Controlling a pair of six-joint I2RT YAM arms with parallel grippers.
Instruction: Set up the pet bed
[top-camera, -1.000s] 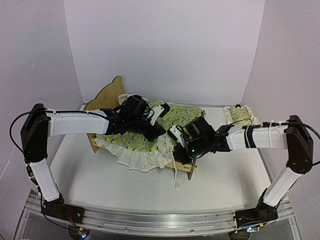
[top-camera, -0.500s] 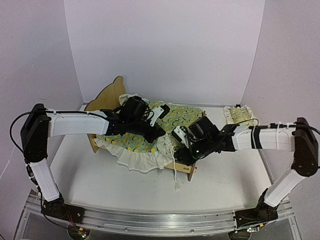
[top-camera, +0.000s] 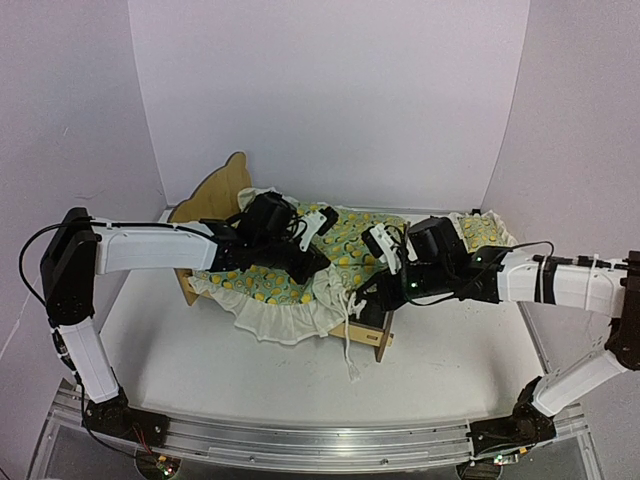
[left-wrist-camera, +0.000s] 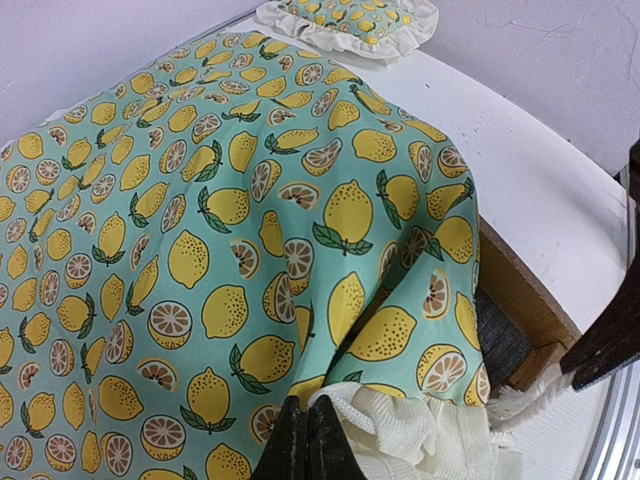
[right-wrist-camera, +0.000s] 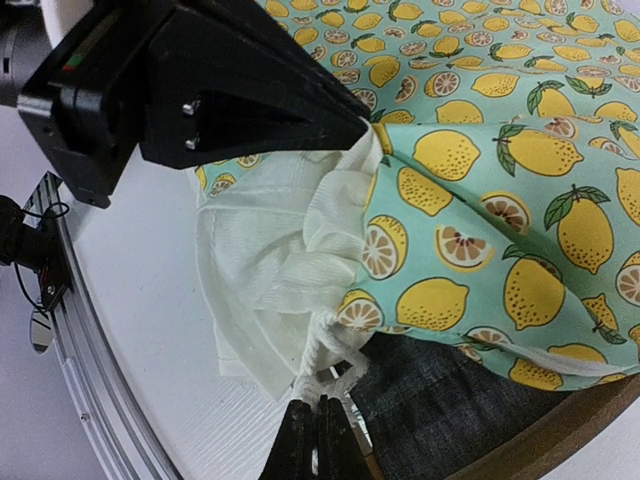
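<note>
The pet bed stands mid-table, its curved plywood headboard (top-camera: 215, 190) at the back left. The lemon-print ruffled blanket (top-camera: 350, 235) lies over it. My left gripper (top-camera: 322, 268) is shut on the blanket's front edge, fingertips pinched where print meets white ruffle (left-wrist-camera: 310, 440). My right gripper (top-camera: 378, 298) is shut on a white cord of the ruffle at the blanket's near corner (right-wrist-camera: 315, 440). The dark mattress pad (right-wrist-camera: 440, 400) and wooden rail (right-wrist-camera: 570, 430) show under that lifted corner. The left gripper (right-wrist-camera: 180, 90) is just beyond the same ruffle.
The small matching ruffled pillow (top-camera: 478, 230) lies on the table right of the bed, against the back wall; it also shows in the left wrist view (left-wrist-camera: 350, 20). A white cord (top-camera: 350, 350) hangs from the blanket over the bed's front rail onto the table (top-camera: 200, 350).
My right wrist has moved up while staying shut at the blanket's near corner. The left arm and the bed have not moved.
</note>
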